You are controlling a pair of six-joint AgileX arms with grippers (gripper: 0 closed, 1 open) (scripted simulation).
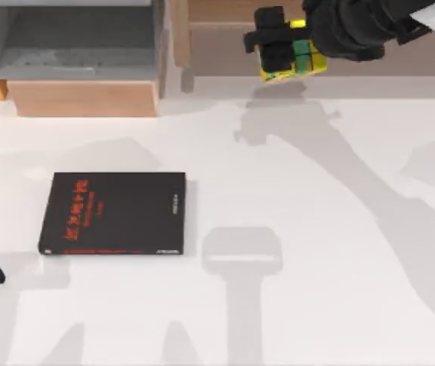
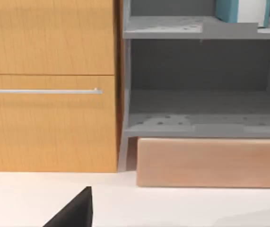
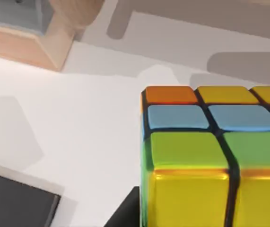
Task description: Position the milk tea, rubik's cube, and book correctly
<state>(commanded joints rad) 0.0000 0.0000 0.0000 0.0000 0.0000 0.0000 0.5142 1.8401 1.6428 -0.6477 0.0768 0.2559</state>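
Over the far right of the bench (image 1: 339, 252), the right gripper (image 1: 282, 46) reaches in from the upper right corner, fingers clenched on the rubik's cube (image 1: 297, 57), held aloft above its shadow. Left of centre, the book (image 1: 114, 213) lies flat, black cover up. At the left edge sits the parked left arm; whether its fingers are spread or closed, I cannot tell.

The rubik's cube (image 3: 210, 156) looms close, its faces showing orange, yellow, blue and green squares between black grid lines. A dark corner of the book (image 3: 16, 201) lies flat on the white bench (image 3: 78, 123), off toward the cube's nine o'clock. A wooden cabinet corner (image 3: 54, 38) stands toward eleven o'clock.
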